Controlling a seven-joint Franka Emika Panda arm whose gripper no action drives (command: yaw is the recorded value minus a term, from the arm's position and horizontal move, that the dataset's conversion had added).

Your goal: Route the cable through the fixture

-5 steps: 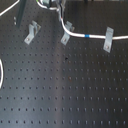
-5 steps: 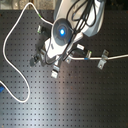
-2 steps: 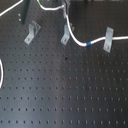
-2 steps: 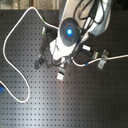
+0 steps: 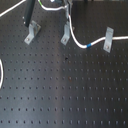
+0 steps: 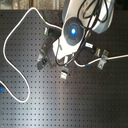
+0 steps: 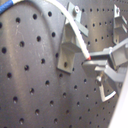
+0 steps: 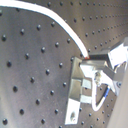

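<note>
A black board (image 5: 65, 95) drilled with a regular grid of holes fills every view.

In the first exterior view, going from its left: a plain white cord (image 5: 2, 75) curves at the board's edge. Next stands a small metal clip (image 5: 33, 33), with a dark part of the arm just above it. A middle clip (image 5: 65, 36) follows. The cable (image 5: 75, 41) drops from the top of the picture past the middle clip, touching or just beside it, then sweeps toward the first exterior view's right. Its blue band (image 5: 88, 45) lies between the middle clip and a right clip (image 5: 108, 39), and the cable rises to meet that right clip.

In the second exterior view, the cord makes a wide loop on the left. The white arm with a glowing blue light (image 6: 74, 32) hangs over the middle of the board and hides the gripper. The cable comes out from beneath the arm and runs to the second exterior view's right.

In the first wrist view, the cable curves down to the gripper (image 7: 90, 61) and comes out beyond it. In the second wrist view too, the cable runs straight into the fingertips (image 8: 100, 59). The fingers are pressed together, pinching the cable.
</note>
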